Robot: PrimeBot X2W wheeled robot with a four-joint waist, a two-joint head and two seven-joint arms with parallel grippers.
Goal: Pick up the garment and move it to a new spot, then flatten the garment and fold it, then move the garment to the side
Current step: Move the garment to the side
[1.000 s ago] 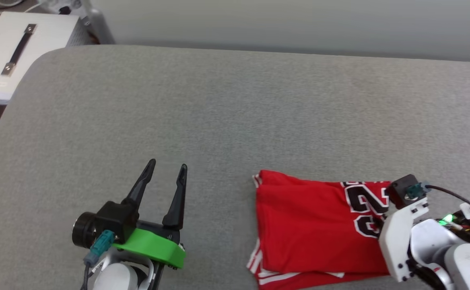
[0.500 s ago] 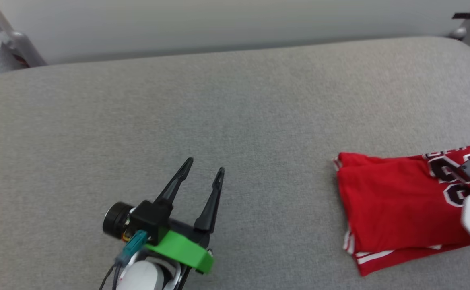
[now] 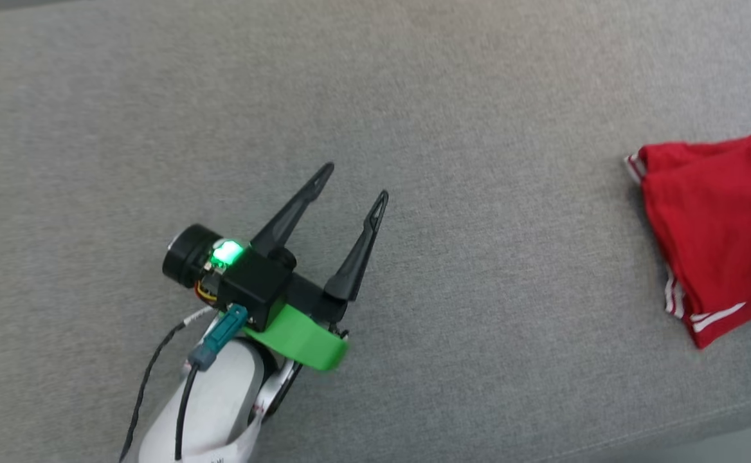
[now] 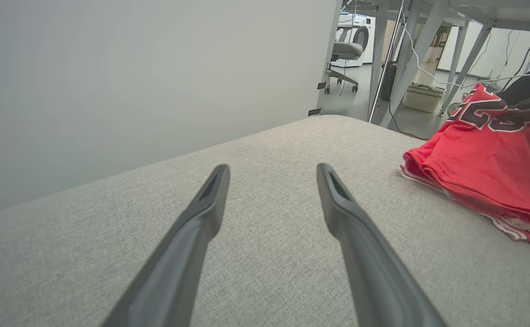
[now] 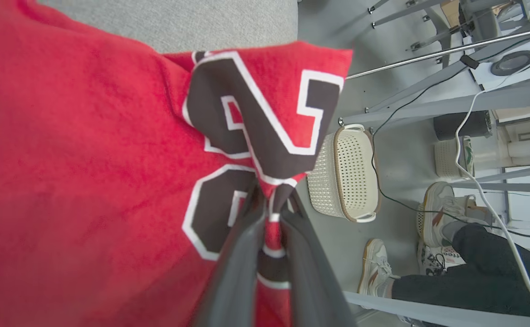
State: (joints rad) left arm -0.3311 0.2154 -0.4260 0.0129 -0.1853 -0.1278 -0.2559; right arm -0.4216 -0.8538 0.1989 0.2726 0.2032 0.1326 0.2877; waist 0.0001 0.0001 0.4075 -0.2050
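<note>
The garment [image 3: 719,218], a folded red jersey with striped trim, lies at the right edge of the grey padded table [image 3: 478,128] in the head view. The left wrist view shows the garment [image 4: 478,163] at its right, its far end lifted. My right gripper [image 5: 272,195] is shut on the garment [image 5: 88,159], pinching the cloth by the black number; that end hangs past the table's edge. My left gripper [image 3: 357,181] stands open over bare table, well to the left of the garment, and the left gripper [image 4: 272,175] has nothing between its fingers.
Beyond the table's right end stand a cream basket [image 5: 344,172] on the floor, metal table legs [image 4: 410,54] and cables. A person's feet [image 5: 437,213] in sneakers rest on the floor there. A pale wall [image 4: 133,77] runs behind the table.
The head camera has swung left and down, so the garment slid to the picture's right edge and the right arm left it. The left gripper stays open but has moved and turned.
</note>
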